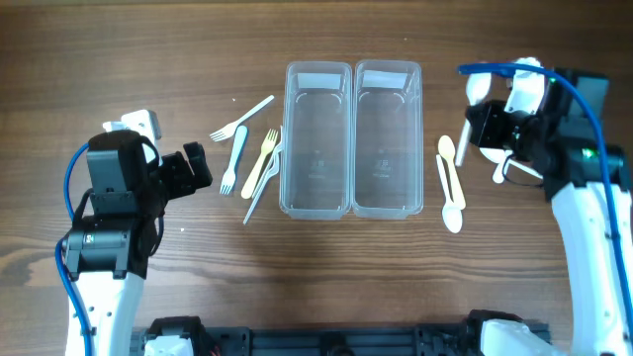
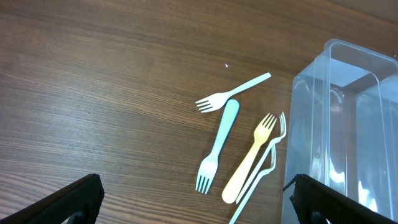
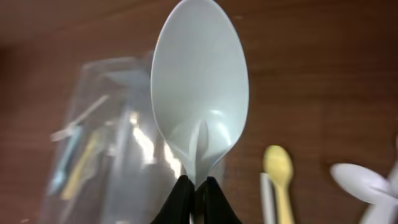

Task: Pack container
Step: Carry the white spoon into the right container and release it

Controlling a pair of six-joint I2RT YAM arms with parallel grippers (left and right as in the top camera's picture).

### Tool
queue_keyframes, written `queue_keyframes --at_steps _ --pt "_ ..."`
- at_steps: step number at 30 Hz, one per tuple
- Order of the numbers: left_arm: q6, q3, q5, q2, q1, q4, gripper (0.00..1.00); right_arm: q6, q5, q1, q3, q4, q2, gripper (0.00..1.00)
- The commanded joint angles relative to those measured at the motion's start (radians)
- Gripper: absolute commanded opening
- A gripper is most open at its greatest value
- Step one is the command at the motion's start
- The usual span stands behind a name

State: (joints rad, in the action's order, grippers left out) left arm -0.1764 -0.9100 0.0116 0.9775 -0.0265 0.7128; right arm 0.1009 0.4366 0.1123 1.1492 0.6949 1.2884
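White plastic spoon (image 3: 199, 93) is clamped by its handle in the right gripper (image 3: 198, 186), bowl up, just right of the two clear containers (image 1: 318, 138). Left gripper (image 2: 199, 208) hangs wide apart over the surface (image 2: 93, 93), with forks (image 2: 217, 143) scattered beside the left container.

Mid-table, nearer the far edge: left container (image 1: 316, 148) and right container (image 1: 387, 148) side by side, long walls touching. Between left container and left edge: cluster of forks (image 1: 247, 158), the nearest just beside its wall. Just right of right container: loose spoons (image 1: 450, 183) lying together. Toward the right edge, off the surface: held spoon (image 3: 199, 93) pinched in right gripper (image 3: 198, 193).
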Motion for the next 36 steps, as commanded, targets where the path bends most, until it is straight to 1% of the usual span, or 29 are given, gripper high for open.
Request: queue_keyframes --at_steps 1,3,8,11,13,15,16,17,19,21,22,24,27,28,30,32,36 --pt "0.013 -0.021 -0.010 0.001 -0.005 0.000 1.00 0.069 0.124 -0.075 0.003 0.002 0.020 0.04" --pt "0.013 -0.021 -0.010 0.001 -0.005 0.000 1.00 0.134 0.076 -0.137 0.002 0.003 0.047 0.04" --pt "0.013 -0.021 -0.010 0.001 -0.005 0.000 1.00 0.240 -0.192 -0.292 0.002 -0.015 0.172 0.05" --pt "0.013 -0.021 -0.010 0.001 -0.005 0.000 1.00 0.243 -0.211 -0.346 0.002 -0.057 0.301 0.07" --pt "0.013 -0.021 -0.010 0.001 -0.005 0.000 1.00 0.245 -0.204 -0.376 0.002 -0.077 0.388 0.12" --pt "0.013 -0.021 -0.010 0.001 -0.005 0.000 1.00 0.242 -0.189 -0.396 0.003 -0.089 0.444 0.21" --pt "0.013 -0.021 -0.010 0.001 -0.005 0.000 1.00 0.242 -0.188 -0.404 0.003 -0.089 0.457 0.24" --pt "0.013 -0.021 -0.010 0.001 -0.005 0.000 1.00 0.239 -0.185 -0.404 0.005 -0.089 0.452 0.29" --pt "0.013 -0.021 -0.010 0.001 -0.005 0.000 1.00 0.230 -0.185 -0.403 0.026 -0.089 0.412 0.45" --pt "0.013 -0.021 -0.010 0.001 -0.005 0.000 1.00 0.195 -0.187 -0.402 0.057 -0.082 0.355 0.53" --pt "0.013 -0.021 -0.010 0.001 -0.005 0.000 1.00 0.165 -0.196 -0.397 0.074 -0.077 0.310 0.54" --pt "0.013 -0.021 -0.010 0.001 -0.005 0.000 1.00 0.132 -0.281 -0.375 0.089 -0.069 0.214 0.54" --pt "0.013 -0.021 -0.010 0.001 -0.005 0.000 1.00 0.095 -0.466 -0.326 0.089 -0.042 0.117 0.56" --pt "0.013 -0.021 -0.010 0.001 -0.005 0.000 1.00 0.052 -0.561 -0.294 0.089 -0.016 0.091 0.58" --pt "0.013 -0.021 -0.010 0.001 -0.005 0.000 1.00 0.006 -0.622 -0.259 0.086 0.011 0.089 0.60" --pt "0.013 -0.021 -0.010 0.001 -0.005 0.000 1.00 -0.040 -0.624 -0.219 0.066 0.029 0.109 0.62" --pt "0.013 -0.021 -0.010 0.001 -0.005 0.000 1.00 -0.046 -0.602 -0.154 -0.008 0.014 0.193 0.62"
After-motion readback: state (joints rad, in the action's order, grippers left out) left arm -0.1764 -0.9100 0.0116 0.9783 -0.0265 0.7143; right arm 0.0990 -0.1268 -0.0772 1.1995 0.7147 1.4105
